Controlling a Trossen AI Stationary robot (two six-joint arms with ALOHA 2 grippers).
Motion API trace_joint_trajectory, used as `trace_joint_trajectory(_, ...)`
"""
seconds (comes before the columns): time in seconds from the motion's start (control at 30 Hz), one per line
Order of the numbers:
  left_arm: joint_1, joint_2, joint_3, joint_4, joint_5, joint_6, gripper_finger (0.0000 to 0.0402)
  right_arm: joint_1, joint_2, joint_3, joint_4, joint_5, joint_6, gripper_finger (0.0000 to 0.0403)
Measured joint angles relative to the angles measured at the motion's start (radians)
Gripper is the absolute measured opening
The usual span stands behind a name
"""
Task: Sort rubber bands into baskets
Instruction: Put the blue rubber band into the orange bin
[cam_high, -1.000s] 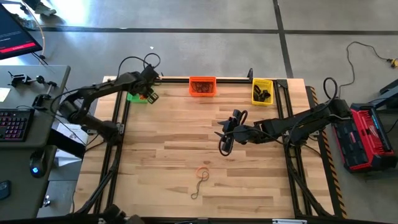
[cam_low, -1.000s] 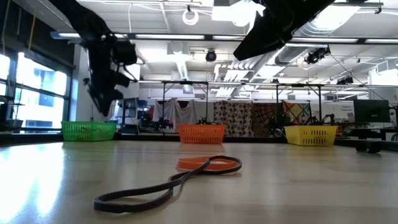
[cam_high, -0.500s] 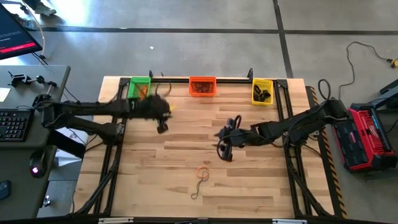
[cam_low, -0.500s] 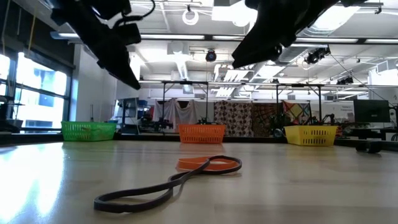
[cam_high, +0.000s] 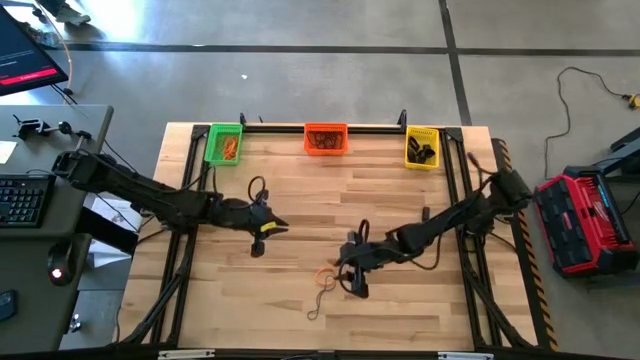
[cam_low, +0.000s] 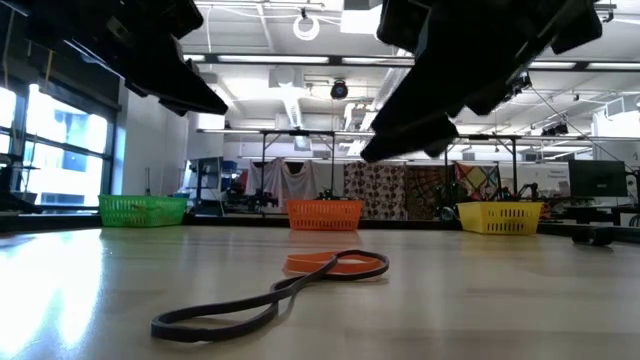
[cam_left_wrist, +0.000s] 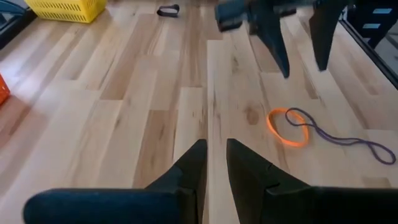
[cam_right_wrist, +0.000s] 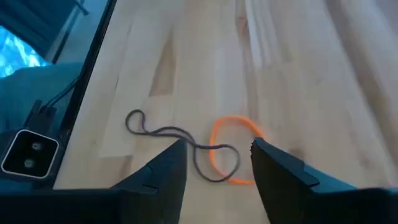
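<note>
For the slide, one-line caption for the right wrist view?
Open right gripper hovers over an orange rubber band overlapping a dark band on the table.

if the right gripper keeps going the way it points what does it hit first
Most likely the orange rubber band, overlapped by the dark rubber band, between the right gripper's open jaws; depth is unclear.

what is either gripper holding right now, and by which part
Nothing is held. The right gripper hangs open over the orange rubber band and the dark one; the left gripper, nearly closed, has nothing between its fingers.
</note>
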Motion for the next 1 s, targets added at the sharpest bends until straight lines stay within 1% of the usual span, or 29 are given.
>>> trace_joint_trajectory(0.1,-0.028,0.000,0.000,0.000,-0.027,-0.010,0.0051,0.016,0.043,0.013,0.010,-0.002,0.058,0.0153)
trace_joint_trajectory(0.2,-0.046,0.000,0.000,0.000,-0.039,-0.017,0.0051,0.033,0.093,0.086,-0.047,0.001,0.079,0.0142)
trace_joint_trajectory(0.27,-0.055,0.000,0.000,-0.001,-0.046,-0.018,0.0051,0.041,0.132,0.162,-0.133,0.013,0.077,0.0140)
trace_joint_trajectory(0.43,-0.070,0.000,0.000,-0.003,-0.051,-0.018,0.0051,0.043,0.233,0.357,-0.444,0.042,0.076,0.0140)
trace_joint_trajectory(0.5,-0.077,0.000,0.000,-0.003,-0.051,-0.017,0.0051,0.042,0.265,0.415,-0.520,0.052,0.076,0.0140)
trace_joint_trajectory(0.6,-0.084,0.000,0.000,-0.006,-0.051,-0.017,0.0051,0.040,0.298,0.477,-0.574,0.054,0.071,0.0140)
trace_joint_trajectory(0.77,-0.088,0.000,0.000,-0.010,-0.051,-0.017,0.0051,0.028,0.325,0.505,-0.616,0.052,0.068,0.0130)
trace_joint_trajectory(1.0,-0.088,0.000,0.000,-0.014,-0.055,0.002,0.0051,0.009,0.327,0.505,-0.630,0.040,0.025,0.0080)
